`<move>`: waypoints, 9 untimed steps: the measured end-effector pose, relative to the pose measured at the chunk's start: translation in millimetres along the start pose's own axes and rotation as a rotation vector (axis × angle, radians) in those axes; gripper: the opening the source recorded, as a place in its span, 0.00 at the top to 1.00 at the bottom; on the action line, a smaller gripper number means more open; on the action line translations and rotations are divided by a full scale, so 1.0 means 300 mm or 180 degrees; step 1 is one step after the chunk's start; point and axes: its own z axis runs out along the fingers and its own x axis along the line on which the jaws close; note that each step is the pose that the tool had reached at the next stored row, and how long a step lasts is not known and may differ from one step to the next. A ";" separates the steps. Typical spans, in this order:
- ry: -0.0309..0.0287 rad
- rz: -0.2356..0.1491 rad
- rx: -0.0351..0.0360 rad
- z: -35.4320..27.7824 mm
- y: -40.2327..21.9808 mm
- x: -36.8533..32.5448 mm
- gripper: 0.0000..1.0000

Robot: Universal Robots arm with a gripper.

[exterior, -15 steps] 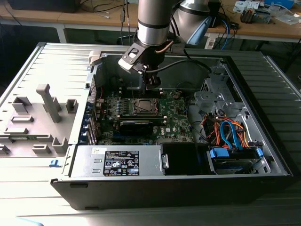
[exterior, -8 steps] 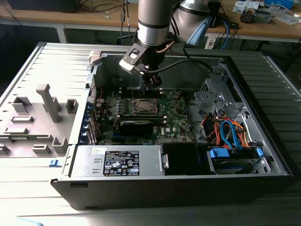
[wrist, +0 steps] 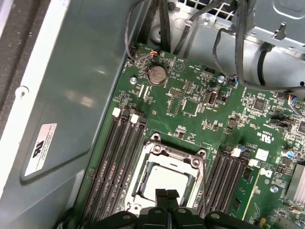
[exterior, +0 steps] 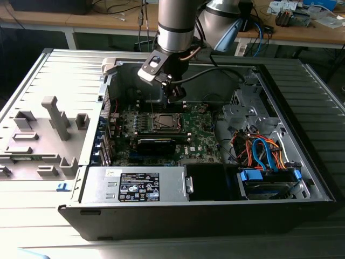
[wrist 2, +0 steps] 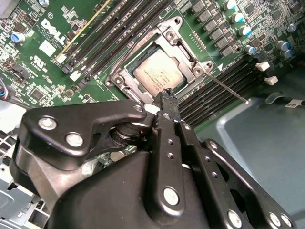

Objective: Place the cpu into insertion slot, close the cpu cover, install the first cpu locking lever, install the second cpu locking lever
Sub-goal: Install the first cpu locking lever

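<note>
Wooden workbenches [exterior: 81,24] strewn with cables stand behind a grey ribbed table [exterior: 48,70], on which an open computer case [exterior: 307,113] lies on its side. The arm reaches down into the case. Its gripper [exterior: 172,99] hangs just above the green motherboard [exterior: 202,135], its black fingers [wrist: 162,200] pressed together with nothing between them. In both wrist views the fingertips [wrist 2: 165,97] sit over the near edge of the insertion slot [exterior: 163,122]. The cpu [wrist 2: 157,74] lies flat in that slot, silvery top up. The cpu cover [wrist 2: 180,51] is folded down around it, framing it through its window. A thin locking lever [wrist 2: 227,87] juts from one corner of the cover, out across the long black memory slots [wrist: 119,157]. Further out in the exterior view are the labelled power supply [exterior: 135,184] and a bay of blue and orange cables [exterior: 264,151].
</note>
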 end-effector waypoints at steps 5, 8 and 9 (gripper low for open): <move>-0.0001 -0.0059 -0.0001 0.000 0.000 0.000 0.89; -0.0002 -0.0105 -0.0002 0.000 0.000 0.000 0.89; -0.0002 -0.0111 -0.0002 0.000 0.000 0.000 0.89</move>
